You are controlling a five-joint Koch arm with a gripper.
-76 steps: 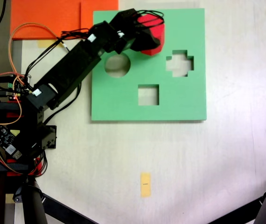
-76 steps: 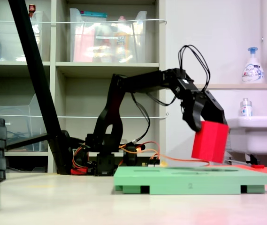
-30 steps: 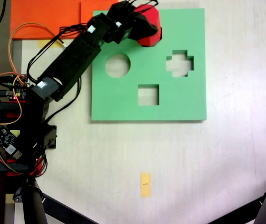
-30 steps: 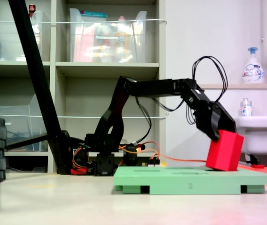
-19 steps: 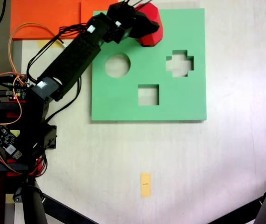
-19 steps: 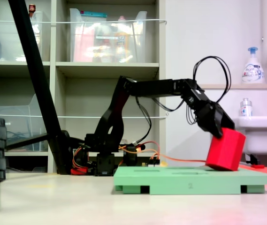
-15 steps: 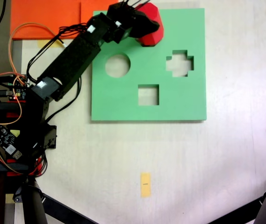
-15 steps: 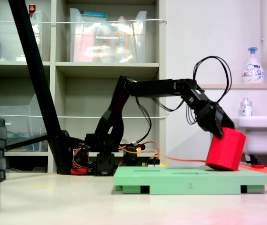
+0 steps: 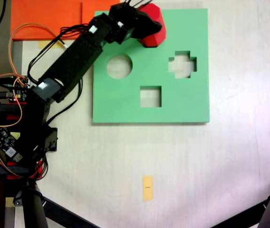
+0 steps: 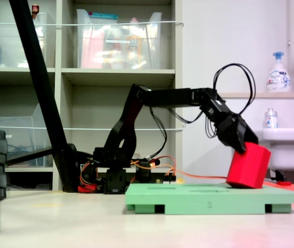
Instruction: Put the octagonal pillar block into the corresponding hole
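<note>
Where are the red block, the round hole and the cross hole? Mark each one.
Red block point(image 9: 154, 32), first exterior view, on its red side face.
Round hole point(image 9: 119, 67), first exterior view, at its centre.
Cross hole point(image 9: 182, 64), first exterior view, at its centre.

red block point(image 9: 154, 29), green board point(image 9: 172, 102), black gripper point(image 10: 238, 140)

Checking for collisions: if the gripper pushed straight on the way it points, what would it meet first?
The gripper slants down onto the red block, which leans on the green board; pushing on would likely press it against the board.
</note>
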